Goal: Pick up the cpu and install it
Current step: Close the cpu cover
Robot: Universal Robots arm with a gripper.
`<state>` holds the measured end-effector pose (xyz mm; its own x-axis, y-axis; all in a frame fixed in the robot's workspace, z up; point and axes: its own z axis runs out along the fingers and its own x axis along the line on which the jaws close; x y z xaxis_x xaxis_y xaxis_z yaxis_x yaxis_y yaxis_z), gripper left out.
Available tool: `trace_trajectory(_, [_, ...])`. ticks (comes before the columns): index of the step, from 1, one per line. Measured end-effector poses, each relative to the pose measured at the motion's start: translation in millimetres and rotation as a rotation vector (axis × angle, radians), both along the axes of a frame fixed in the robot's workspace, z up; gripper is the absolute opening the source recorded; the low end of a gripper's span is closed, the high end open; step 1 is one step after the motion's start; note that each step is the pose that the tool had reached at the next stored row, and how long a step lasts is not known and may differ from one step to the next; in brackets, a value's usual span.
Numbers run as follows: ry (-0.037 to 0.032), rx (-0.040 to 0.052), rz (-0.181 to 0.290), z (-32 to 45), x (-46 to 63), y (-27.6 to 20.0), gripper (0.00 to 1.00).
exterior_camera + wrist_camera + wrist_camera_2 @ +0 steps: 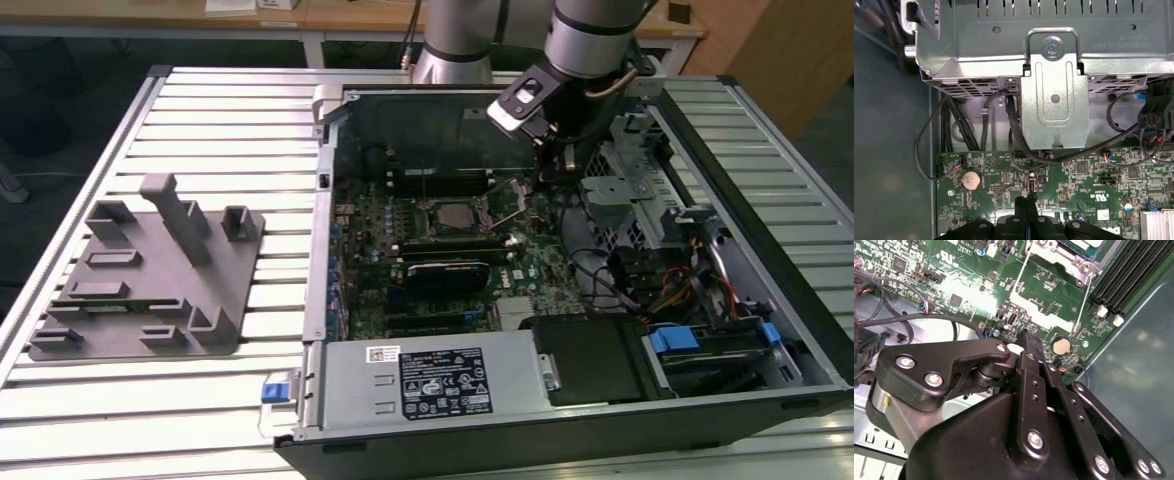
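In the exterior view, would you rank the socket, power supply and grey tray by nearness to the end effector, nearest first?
From the end effector:
1. socket, on the motherboard.
2. power supply, near end of the case.
3. grey tray, outside it, the exterior view's left.

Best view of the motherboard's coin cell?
First wrist view: the coin cell shows whole with open motherboard around it. Second wrist view has it too, just past the gripper. Exterior view: too small to tell.

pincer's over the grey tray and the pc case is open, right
Not quite. The exterior view shows the pincer over the motherboard inside the case, not over the tray, which lies outside on that view's left. The case is open.
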<state>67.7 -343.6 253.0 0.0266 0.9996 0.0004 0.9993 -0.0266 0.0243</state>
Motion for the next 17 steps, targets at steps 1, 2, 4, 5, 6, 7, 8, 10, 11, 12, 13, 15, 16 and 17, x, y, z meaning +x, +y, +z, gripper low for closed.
trace_trajectory(1, [0.0004,0.0000,0.000,-1.2,0.3,0.0,0.11])
trace_trajectory(2, [0.0009,0.0000,0.000,-2.5,0.3,0.0,0.11])
trace_trajectory(4, [0.0019,0.0000,0.000,-5.3,0.3,0.0,0.11])
trace_trajectory(5, [0.0030,0.0000,0.000,-6.6,0.4,0.0,0.11])
trace_trajectory(6, [0.0044,0.0000,0.000,-7.7,0.4,0.0,0.11])
trace_trajectory(7, [0.0057,0.0000,0.000,-8.8,0.4,0.1,0.11])
trace_trajectory(8, [0.0066,0.0000,0.000,-9.6,0.4,0.2,0.11])
trace_trajectory(10, [0.0069,-0.0002,0.000,-10.1,0.4,0.2,0.11])
trace_trajectory(11, [0.0069,-0.0003,0.000,-10.1,0.4,0.2,0.11])
trace_trajectory(12, [0.0069,-0.0002,0.000,-10.1,0.4,0.2,0.11])
trace_trajectory(13, [0.0069,-0.0001,0.000,-10.2,0.4,0.2,0.11])
trace_trajectory(15, [0.0069,0.0012,0.000,-10.4,0.4,0.2,0.11])
trace_trajectory(16, [0.0068,0.0041,0.000,-10.7,0.4,0.2,0.11])
trace_trajectory(17, [0.0066,0.0090,0.000,-11.0,0.4,0.2,0.11])
